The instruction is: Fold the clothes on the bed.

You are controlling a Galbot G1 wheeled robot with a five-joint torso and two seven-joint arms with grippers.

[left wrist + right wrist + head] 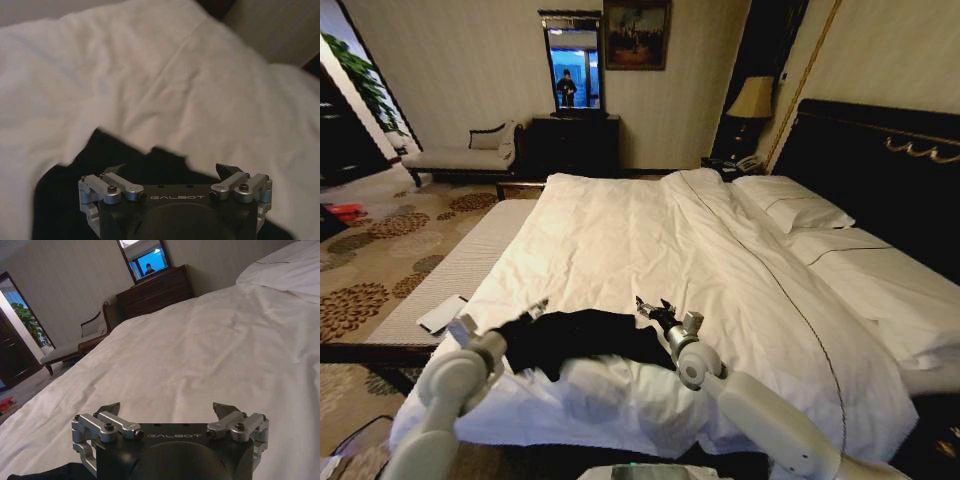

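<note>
Hotel bed [650, 240], lower centre of frame: black T-shirt [585, 338] bunched between left tool [532, 312] and right tool [652, 310], both released. Risk of pinching duvet [740, 290] along with fabric.

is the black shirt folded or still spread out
Not neatly folded: the black T-shirt lies bunched with ragged edges on the white duvet, between the open left gripper and open right gripper.

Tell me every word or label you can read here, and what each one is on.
"GALBOT": on the black body of the left hand.
"GALBOT": on the black body of the right hand.
The black T-shirt on the bed shows no readable lettering here.
</note>
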